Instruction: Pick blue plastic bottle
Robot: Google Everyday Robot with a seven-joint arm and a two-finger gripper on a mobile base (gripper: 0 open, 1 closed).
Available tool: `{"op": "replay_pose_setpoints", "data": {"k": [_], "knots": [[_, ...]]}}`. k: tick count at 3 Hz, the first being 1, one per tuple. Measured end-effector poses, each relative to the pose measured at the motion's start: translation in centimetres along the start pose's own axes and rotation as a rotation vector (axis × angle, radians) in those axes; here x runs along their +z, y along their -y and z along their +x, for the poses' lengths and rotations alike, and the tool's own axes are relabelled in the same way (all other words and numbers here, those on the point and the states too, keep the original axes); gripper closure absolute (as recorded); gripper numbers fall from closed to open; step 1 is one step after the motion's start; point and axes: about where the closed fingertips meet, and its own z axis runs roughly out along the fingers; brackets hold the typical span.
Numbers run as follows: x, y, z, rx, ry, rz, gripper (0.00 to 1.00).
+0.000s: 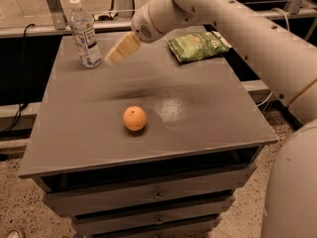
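The blue plastic bottle (84, 33) is seen standing upright at the far left corner of the grey cabinet top (208, 113), close to its back edge. It is made of clear, faintly bluish plastic, is closed with a white screw cap (75, 3), and is wrapped with a dark-and-white label (89, 36). The gripper (122, 49) is held in the air just to the right of the bottle, at about the height of the label, and is pointed down and leftward toward it; no contact with the bottle is seen, and a narrow gap is left between the two. Whether the gripper is open or closed cannot be told from this view, and nothing is seen held in it. The gripper is carried by a white arm (233, 19), which is stretched in from the right side across the back of the cabinet. A green snack bag (198, 46) is laid flat near the far right corner, partly below the arm and well apart from the bottle. An orange (134, 118) is set nearer the front, roughly at the middle of the top, well apart from both the bottle and the bag. Below the top, stacked drawers (158, 196) with small knobs are shown. A dark cable (22, 78) is hung at the left of the cabinet above a speckled floor (15, 197).
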Motion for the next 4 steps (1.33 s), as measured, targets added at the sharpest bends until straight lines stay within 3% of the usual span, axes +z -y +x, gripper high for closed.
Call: {"op": "replay_pose_setpoints", "data": {"k": [3,4], "knots": [[10.7,1.5,-4.3,-0.013,0.182,-0.065,0.00],[13.0,1.7,-5.2,-0.002,0.214,-0.076,0.16]]}}
